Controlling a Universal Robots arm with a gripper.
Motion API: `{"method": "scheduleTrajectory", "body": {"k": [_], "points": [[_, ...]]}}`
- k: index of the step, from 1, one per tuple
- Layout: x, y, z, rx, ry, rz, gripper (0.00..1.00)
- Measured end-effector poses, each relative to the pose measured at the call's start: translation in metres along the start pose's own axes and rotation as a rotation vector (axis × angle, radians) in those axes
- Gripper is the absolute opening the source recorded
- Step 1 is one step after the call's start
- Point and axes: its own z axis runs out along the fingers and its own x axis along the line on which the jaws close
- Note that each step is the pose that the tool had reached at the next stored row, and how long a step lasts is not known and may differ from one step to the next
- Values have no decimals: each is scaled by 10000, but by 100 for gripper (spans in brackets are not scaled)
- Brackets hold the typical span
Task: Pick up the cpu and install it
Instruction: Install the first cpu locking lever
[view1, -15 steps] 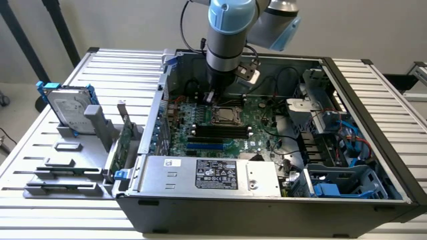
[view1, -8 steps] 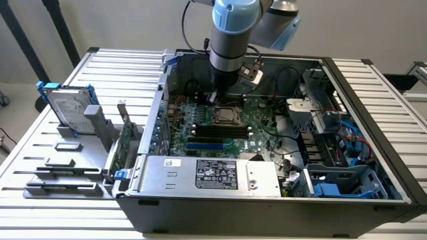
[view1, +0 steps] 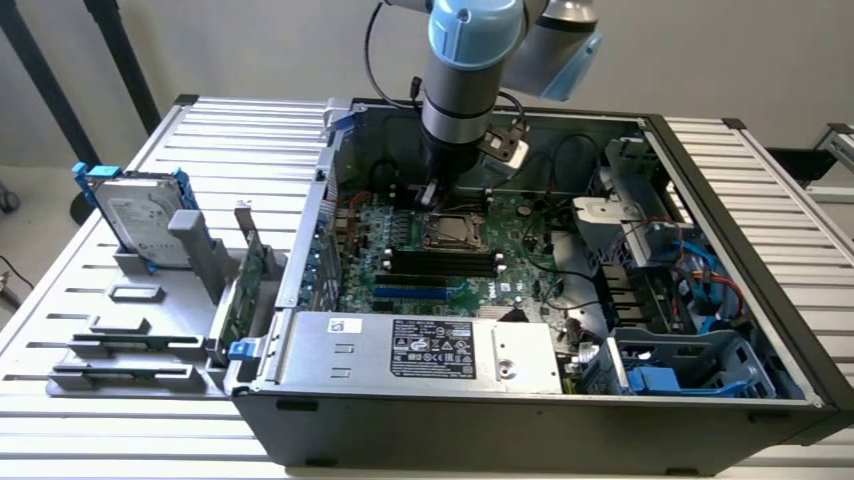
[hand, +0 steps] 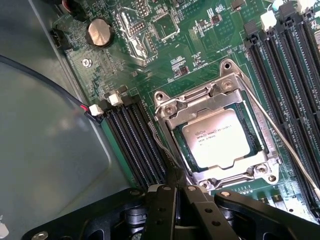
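UR arm (view1: 461, 90) and gripper (hand: 175, 192): outward appearance.
Arm link is a smooth silver-grey cylinder topped by a light blue joint cap (view1: 474, 22); a second blue cap (view1: 577, 65) sits on the grey joint housing beside it. A thin black cable (view1: 379, 60) loops along the exterior view's left side of the link. Below the cylinder, a black wrist section (view1: 447, 160) carries a small pale box (view1: 507, 148). Gripper body is matt black, with angular linkage plates and round silver screw heads (hand: 225, 193) at the pivots.
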Motion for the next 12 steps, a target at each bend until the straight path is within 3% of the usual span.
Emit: {"method": "scheduleTrajectory", "body": {"k": [12], "points": [[16, 12, 9, 16, -8, 5, 11]]}}
